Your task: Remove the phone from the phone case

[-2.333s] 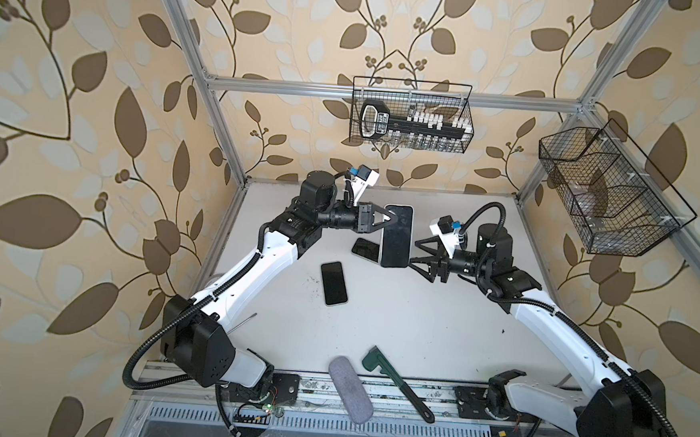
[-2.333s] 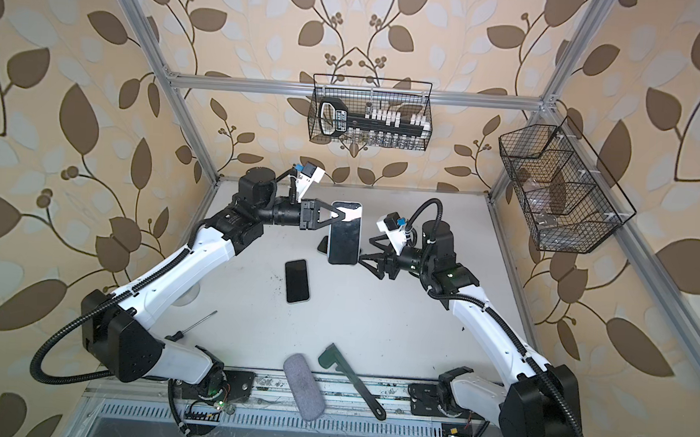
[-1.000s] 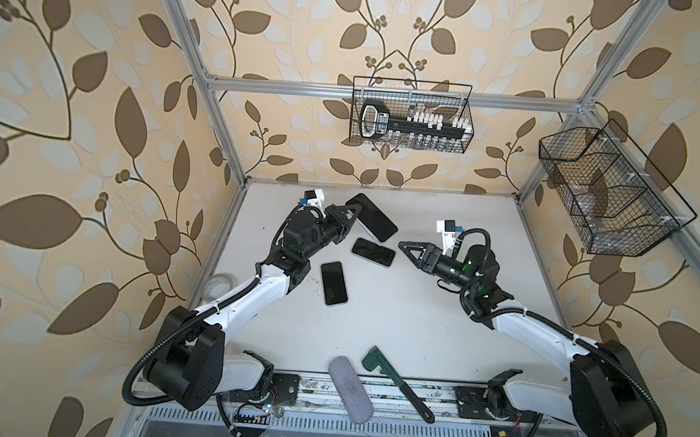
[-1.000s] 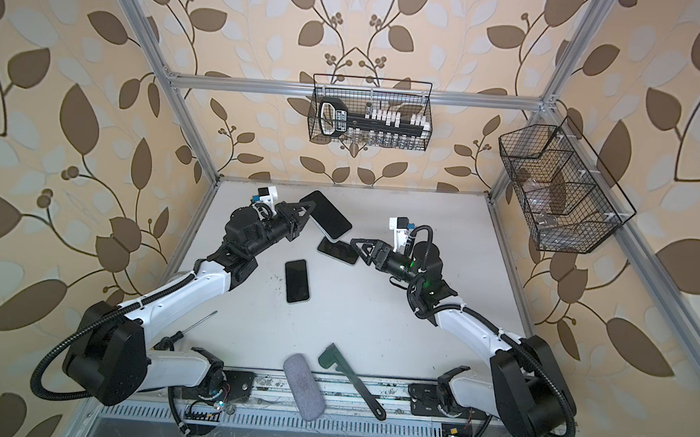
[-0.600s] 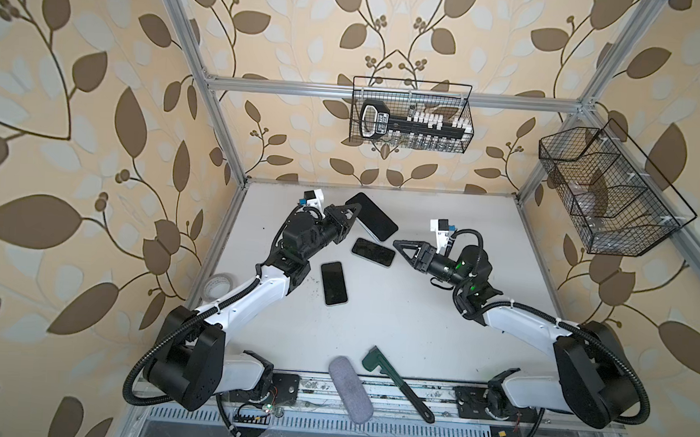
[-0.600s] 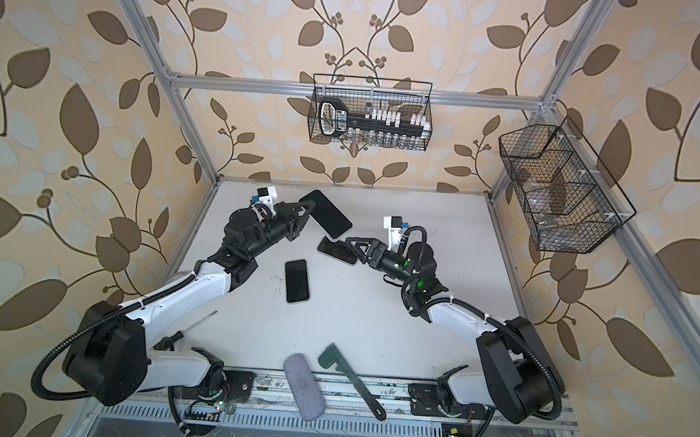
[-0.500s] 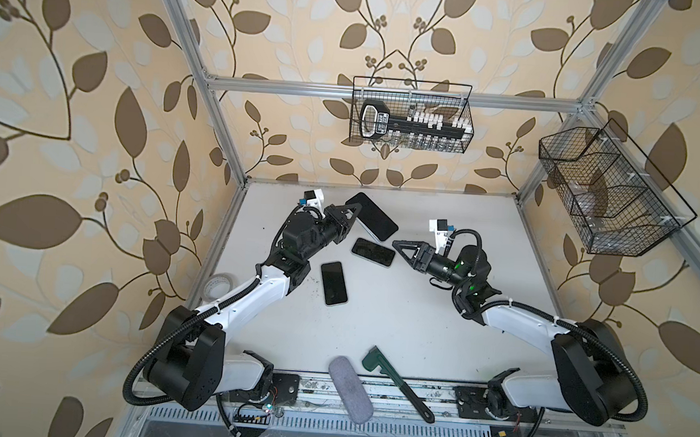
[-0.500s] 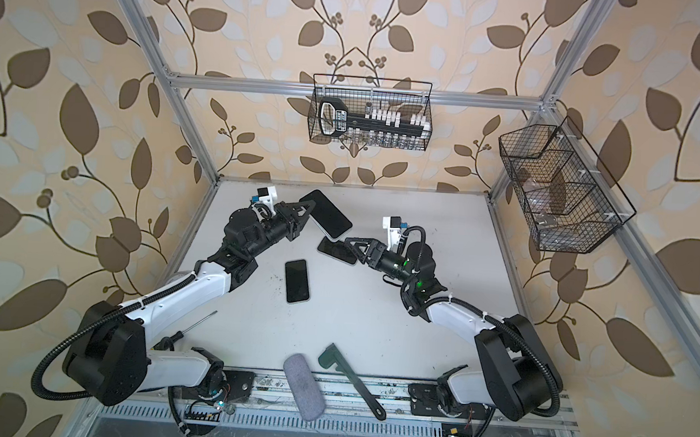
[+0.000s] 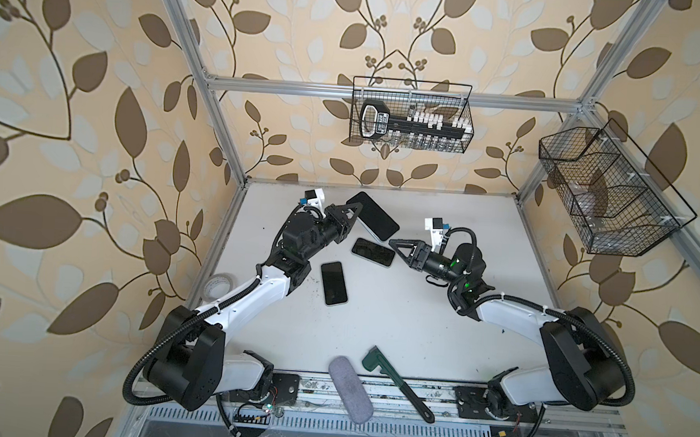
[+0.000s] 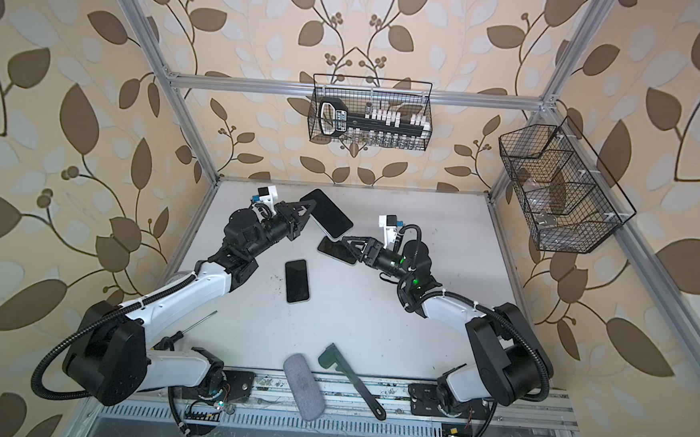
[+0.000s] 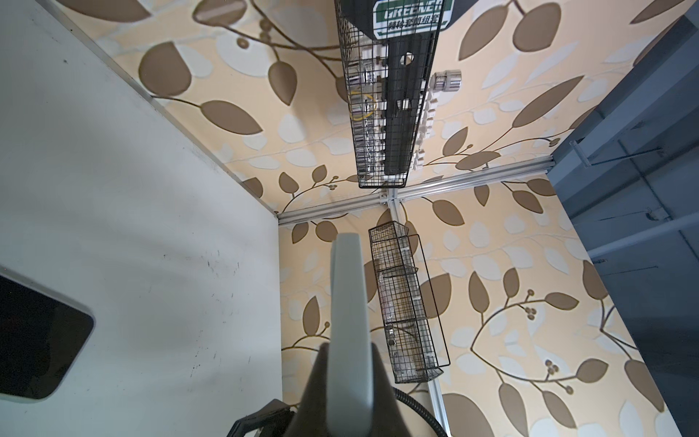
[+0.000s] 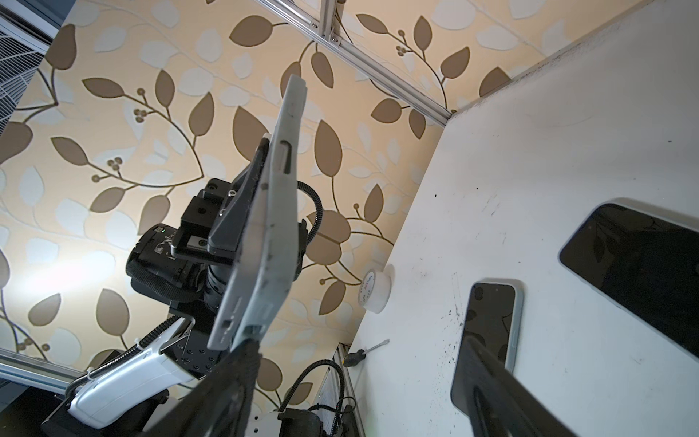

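A phone in a grey phone case (image 9: 375, 220) (image 10: 331, 218) hangs tilted above the back of the table, dark screen up. My left gripper (image 9: 353, 213) (image 10: 305, 212) is shut on its left end. In the left wrist view the case's grey edge (image 11: 348, 302) runs out from between the jaws. My right gripper (image 9: 396, 245) (image 10: 349, 244) is open, just right of and below the phone. In the right wrist view the case (image 12: 264, 227) shows edge-on. One right finger (image 12: 234, 378) reaches its lower corner; I cannot tell whether it touches.
Two bare phones (image 9: 373, 252) (image 9: 334, 284) lie on the white table (image 9: 438, 316) under and between the arms. A green tool (image 9: 396, 380) and grey pouch (image 9: 350, 390) sit at the front edge, a tape roll (image 9: 219, 286) and screwdriver (image 10: 191, 330) at the left. Wire baskets (image 9: 408, 119) (image 9: 608, 193) hang on the walls.
My right gripper has slid left toward the held phone's lower end, jaws widening slightly. The left arm and phone have stayed still over the last second, after coming down from a higher, upright hold.
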### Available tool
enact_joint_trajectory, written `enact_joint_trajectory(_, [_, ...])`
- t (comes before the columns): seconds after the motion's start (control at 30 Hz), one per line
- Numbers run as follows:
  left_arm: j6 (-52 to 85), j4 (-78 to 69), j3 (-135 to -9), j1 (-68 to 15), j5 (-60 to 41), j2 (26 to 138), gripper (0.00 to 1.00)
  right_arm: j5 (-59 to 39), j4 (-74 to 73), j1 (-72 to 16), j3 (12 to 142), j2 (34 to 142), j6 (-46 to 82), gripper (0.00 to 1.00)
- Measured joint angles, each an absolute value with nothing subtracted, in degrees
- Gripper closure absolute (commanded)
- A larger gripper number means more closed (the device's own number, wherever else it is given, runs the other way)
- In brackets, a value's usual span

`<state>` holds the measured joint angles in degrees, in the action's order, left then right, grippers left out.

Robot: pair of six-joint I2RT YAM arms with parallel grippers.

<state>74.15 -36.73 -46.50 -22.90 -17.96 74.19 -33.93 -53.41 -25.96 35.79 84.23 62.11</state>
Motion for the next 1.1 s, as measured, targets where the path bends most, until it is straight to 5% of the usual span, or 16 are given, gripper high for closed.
enact_joint_trajectory(1.1, [75.4, -40.1, -46.5, -23.0, -19.0, 75.4, 1.0, -37.1, -55.5, -26.0, 36.7, 81.4, 61.8, 0.21])
